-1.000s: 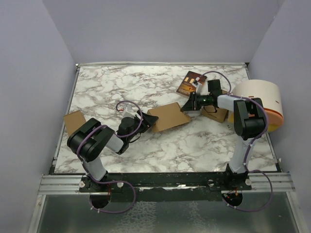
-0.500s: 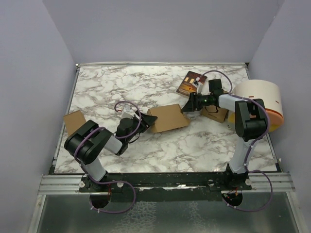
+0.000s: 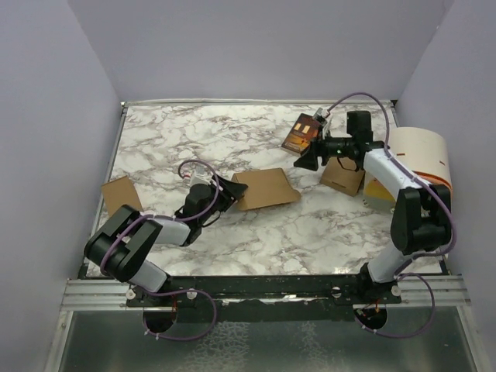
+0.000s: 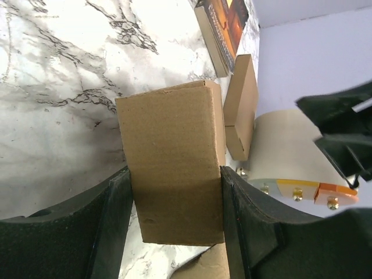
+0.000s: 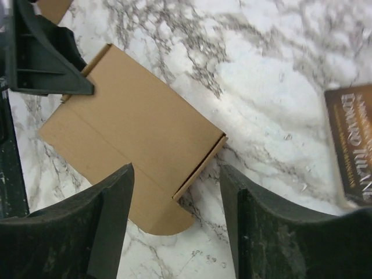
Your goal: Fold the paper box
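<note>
The right gripper [image 3: 308, 159] had let go of the paper box [image 3: 263, 188] and drawn back, its fingers apart and empty. The box was held up at a tilt mid-table, its left end pinched by the left gripper [image 3: 231, 194]. As I judged it, that arm alone now steadied the box for folding.

- Bench [image 3: 310, 225]: white marble with grey-brown veining.
- Paper box [image 3: 266, 188], centre of the frame: plain tan-brown, unprinted.
- Cardboard piece [image 3: 118, 192], left edge: the same tan-brown.
- Booklet [image 3: 299, 133], upper right: dark reddish-brown with orange print and pale lettering.
- Drum [image 3: 418, 151], right edge: cream-white with an orange band.
- Left end effector [image 4: 174, 170] and right end effector [image 5: 175, 168]: black.
- Walls [image 3: 248, 46]: pale lilac-grey.
</note>
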Controlling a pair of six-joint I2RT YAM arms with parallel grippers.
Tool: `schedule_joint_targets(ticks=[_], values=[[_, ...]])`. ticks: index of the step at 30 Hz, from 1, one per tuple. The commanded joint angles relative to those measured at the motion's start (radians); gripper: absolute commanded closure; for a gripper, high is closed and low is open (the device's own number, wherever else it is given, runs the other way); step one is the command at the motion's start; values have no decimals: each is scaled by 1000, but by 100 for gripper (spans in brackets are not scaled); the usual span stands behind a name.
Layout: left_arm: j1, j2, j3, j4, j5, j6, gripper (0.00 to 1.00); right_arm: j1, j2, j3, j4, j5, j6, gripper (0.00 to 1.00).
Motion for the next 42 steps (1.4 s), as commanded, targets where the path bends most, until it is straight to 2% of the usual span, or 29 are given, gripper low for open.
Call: schedule_joint_targets(ticks=[1, 5, 7, 8, 10, 12, 20, 26, 32, 38, 42], values=[[19, -71, 45, -172, -7, -58, 57, 8, -133, -32, -8, -127, -183, 35], [32, -145, 98, -404, -27, -94, 58, 62, -239, -122, 3, -202, -387, 18], [38, -191, 133, -520, -43, -107, 59, 97, -294, -193, 29, -214, -515, 4], [41, -208, 147, -565, -49, -115, 60, 112, -321, -235, 58, -220, -574, 0], [48, -234, 172, -636, -50, -128, 60, 140, -362, -305, 91, -232, -716, 0], [56, -254, 180, -665, -42, -144, 60, 176, -368, -327, 97, -196, -783, 0], [71, -283, 222, -741, 7, -218, 60, 368, -344, -395, 312, 187, -772, 0], [72, -293, 227, -761, 21, -276, 60, 485, -296, -459, 477, 386, -779, 0], [72, -284, 227, -735, 60, -310, 60, 559, -221, -486, 591, 542, -792, 2], [74, -284, 217, -710, 81, -331, 60, 602, -170, -506, 681, 634, -812, 5], [74, -282, 209, -683, 100, -344, 60, 615, -144, -510, 718, 674, -827, 12]])
